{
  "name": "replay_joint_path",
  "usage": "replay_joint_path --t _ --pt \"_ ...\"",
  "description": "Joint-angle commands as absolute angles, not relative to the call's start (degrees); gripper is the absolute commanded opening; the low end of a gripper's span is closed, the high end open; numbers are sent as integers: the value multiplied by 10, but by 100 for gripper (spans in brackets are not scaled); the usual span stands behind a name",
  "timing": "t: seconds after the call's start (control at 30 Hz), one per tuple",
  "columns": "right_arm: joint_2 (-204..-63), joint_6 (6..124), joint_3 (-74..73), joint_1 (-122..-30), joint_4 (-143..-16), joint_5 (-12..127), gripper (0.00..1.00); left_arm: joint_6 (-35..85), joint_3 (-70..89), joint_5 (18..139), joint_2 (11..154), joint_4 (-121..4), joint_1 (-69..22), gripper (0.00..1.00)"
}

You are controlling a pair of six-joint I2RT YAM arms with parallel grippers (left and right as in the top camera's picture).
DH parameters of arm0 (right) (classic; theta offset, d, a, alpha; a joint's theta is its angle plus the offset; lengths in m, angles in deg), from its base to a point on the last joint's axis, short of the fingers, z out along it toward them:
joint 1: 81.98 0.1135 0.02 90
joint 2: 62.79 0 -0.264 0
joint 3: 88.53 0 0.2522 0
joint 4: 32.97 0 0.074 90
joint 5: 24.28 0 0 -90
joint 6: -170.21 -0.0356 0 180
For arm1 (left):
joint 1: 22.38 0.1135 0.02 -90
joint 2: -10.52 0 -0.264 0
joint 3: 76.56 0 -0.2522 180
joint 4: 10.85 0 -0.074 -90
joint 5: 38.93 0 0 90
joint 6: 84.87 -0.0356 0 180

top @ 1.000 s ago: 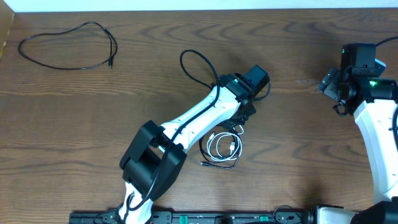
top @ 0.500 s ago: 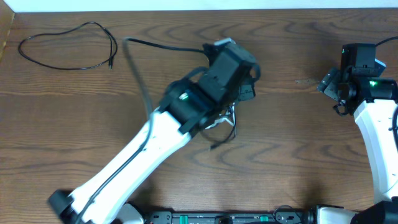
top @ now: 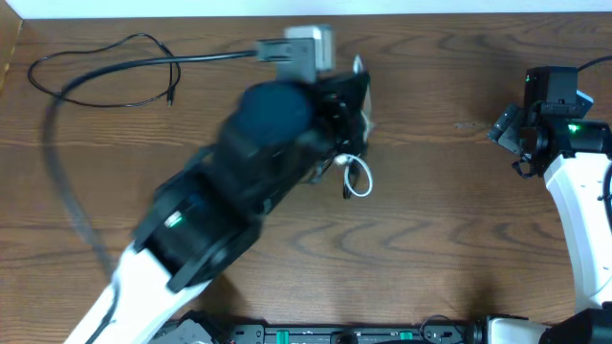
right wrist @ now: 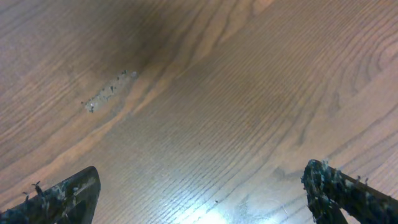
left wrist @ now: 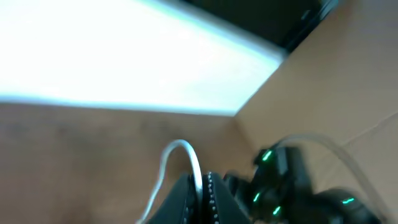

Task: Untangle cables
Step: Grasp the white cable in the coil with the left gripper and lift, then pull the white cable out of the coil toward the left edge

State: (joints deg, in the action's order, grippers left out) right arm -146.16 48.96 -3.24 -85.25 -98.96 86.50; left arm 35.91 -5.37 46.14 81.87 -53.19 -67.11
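My left gripper (left wrist: 200,188) is clamped on the white cable (top: 360,178). It looks limp and light, so I'd regrip near a plug. The right gripper (right wrist: 200,190) gapes empty over the table (right wrist: 205,93).

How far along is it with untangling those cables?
Done: one black cable lies alone at the far left of the table. In hand: the left hand holds the white cable pinched between its fingers. Left: whether it is free of another black cable is hidden behind the blurred arm. The right hand hangs open, holding nothing.
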Motion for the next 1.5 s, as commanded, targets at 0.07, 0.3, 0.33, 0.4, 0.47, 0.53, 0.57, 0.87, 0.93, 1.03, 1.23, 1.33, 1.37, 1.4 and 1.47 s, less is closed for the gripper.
replay_joint_path --t 0.07,0.3,0.33,0.4,0.47,0.53,0.57,0.87,0.93,1.03,1.23,1.33,1.37,1.4,1.47 --pt "-1464 481 -33 -853 -990 870 99 317 -64 394 764 -519 -671 7" --pt "-1464 481 -33 -853 -990 870 99 305 -64 328 753 -483 -671 8" --pt "-1464 481 -33 -853 -990 870 99 308 -64 311 755 -468 -671 7" --pt "-1464 481 -33 -853 -990 870 99 336 -64 280 755 -445 -671 7" --pt "-1464 481 -33 -853 -990 870 99 385 -64 268 756 -436 -671 7" --pt "-1464 481 -33 -853 -990 870 99 399 -64 268 756 -435 -671 7" --pt "-1464 481 -33 -853 -990 870 99 396 -64 268 757 -436 -671 7" --pt "-1464 481 -33 -853 -990 870 99 254 -64 131 775 -309 -671 7" --pt "-1464 481 -33 -853 -990 870 99 225 -64 104 782 -268 -670 7" --pt "-1464 481 -33 -853 -990 870 99 223 -64 94 788 -231 -670 7" --pt "-1464 481 -33 -853 -990 870 99 118 -64 94 798 -118 -656 7" --pt "-1464 481 -33 -853 -990 870 99 60 -64 94 810 -70 -624 7" --pt "-1464 481 -33 -853 -990 870 99 48 -64 94 814 -62 -610 7" --pt "-1464 481 -33 -853 -990 870 99 42 -64 93 819 -60 -595 8" --pt "-1464 481 -33 -853 -990 870 99 41 -64 65 827 -63 -564 8"
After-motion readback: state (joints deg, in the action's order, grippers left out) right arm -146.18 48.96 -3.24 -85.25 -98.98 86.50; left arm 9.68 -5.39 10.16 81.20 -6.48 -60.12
